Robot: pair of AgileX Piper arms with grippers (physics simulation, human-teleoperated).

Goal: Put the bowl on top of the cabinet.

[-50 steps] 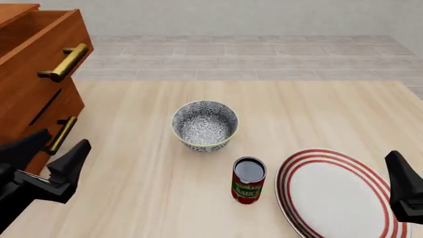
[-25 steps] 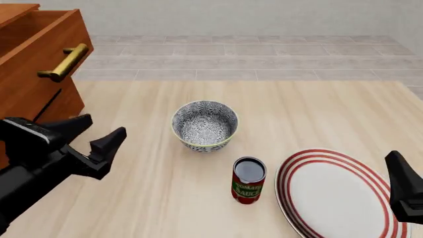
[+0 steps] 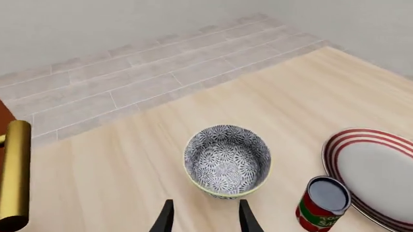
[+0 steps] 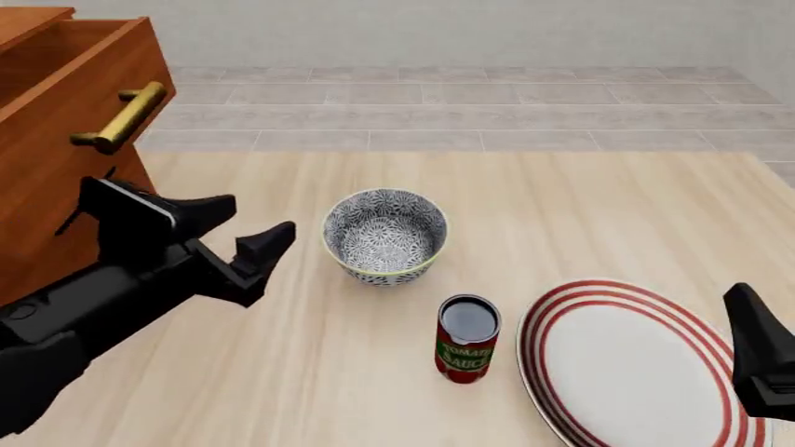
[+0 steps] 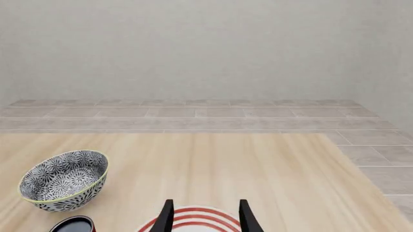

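The bowl (image 4: pixel 385 235), white with a dense blue-grey floral pattern and a pale rim, stands upright and empty mid-table. The reddish-brown cabinet (image 4: pixel 56 130) with brass handles fills the far left. My left gripper (image 4: pixel 259 220) hovers open just left of the bowl, fingers pointing at it, nothing between them. In the left wrist view the bowl (image 3: pixel 227 160) lies just beyond the open gripper (image 3: pixel 204 220). My right gripper (image 5: pixel 205 217) is open above the plate's near edge; one of its fingers (image 4: pixel 755 352) shows at the front view's lower right. The bowl (image 5: pixel 63 180) is far from it.
A red tomato sauce can (image 4: pixel 467 337) stands upright near the bowl, on the side toward me. A flat white plate with red rings (image 4: pixel 627 358) lies at the right front. The cabinet's brass handle (image 3: pixel 14 176) shows close by in the left wrist view.
My left arm has swung right and forward from beside the cabinet toward the bowl, its gripper staying open. The right arm, bowl, can and plate have not moved.
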